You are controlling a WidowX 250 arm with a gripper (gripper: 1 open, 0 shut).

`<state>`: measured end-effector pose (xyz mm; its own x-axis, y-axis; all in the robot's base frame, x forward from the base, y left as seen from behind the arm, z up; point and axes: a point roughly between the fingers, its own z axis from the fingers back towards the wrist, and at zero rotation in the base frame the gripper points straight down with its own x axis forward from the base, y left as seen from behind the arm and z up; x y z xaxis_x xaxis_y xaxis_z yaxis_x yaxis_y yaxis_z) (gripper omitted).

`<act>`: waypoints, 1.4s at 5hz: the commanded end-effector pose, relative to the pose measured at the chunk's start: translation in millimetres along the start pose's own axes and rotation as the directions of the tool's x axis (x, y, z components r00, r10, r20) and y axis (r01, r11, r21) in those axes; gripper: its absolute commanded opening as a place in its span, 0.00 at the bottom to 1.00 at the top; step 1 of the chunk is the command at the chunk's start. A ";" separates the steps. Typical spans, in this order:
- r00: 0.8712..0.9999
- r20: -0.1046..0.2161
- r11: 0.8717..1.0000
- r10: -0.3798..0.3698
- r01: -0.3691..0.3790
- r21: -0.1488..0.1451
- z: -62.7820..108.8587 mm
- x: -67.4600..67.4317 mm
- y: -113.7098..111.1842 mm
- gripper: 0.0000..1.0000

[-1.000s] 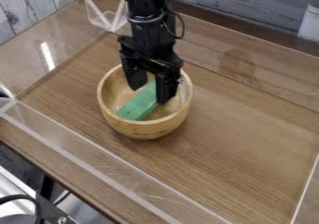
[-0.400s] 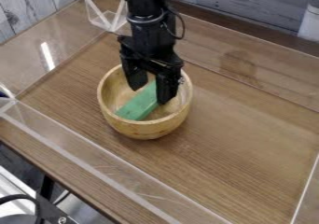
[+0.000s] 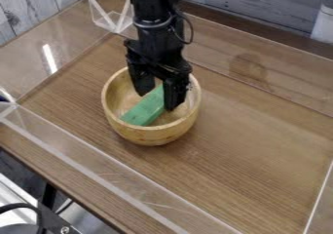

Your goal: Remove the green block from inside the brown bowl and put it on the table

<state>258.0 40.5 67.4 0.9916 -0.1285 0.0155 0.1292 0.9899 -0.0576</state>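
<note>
The brown bowl [image 3: 127,126] sits on the table [image 3: 247,140], left of centre. Inside it lies the green block [image 3: 143,111], slanted from lower left to upper right. My gripper [image 3: 156,90] points straight down into the bowl, directly over the block's upper end. Its two black fingers [image 3: 135,85] stand apart, one on each side of the block, so it is open. The block's upper end is partly hidden behind the fingers. I cannot tell whether the fingertips touch the block.
Low clear acrylic walls [image 3: 156,194] run along the table's edges, the nearest one across the front. Bare wood-grain surface [image 3: 254,165] spreads to the right of the bowl and in front of it. A grey plank wall stands behind.
</note>
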 end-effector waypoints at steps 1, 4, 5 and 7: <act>1.000 0.022 1.000 0.018 -0.018 0.009 -1.7 4.0 6.8 1.00; 0.998 0.018 0.998 0.055 -0.055 -0.009 -16.2 2.3 12.3 1.00; 0.998 0.017 0.998 0.064 -0.064 -0.016 -18.7 1.6 12.4 1.00; 0.995 0.041 0.996 0.086 -0.085 -0.033 -7.0 5.4 10.3 1.00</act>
<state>255.7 45.3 44.1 0.9988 -0.0475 -0.0088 0.0463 0.9930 -0.1087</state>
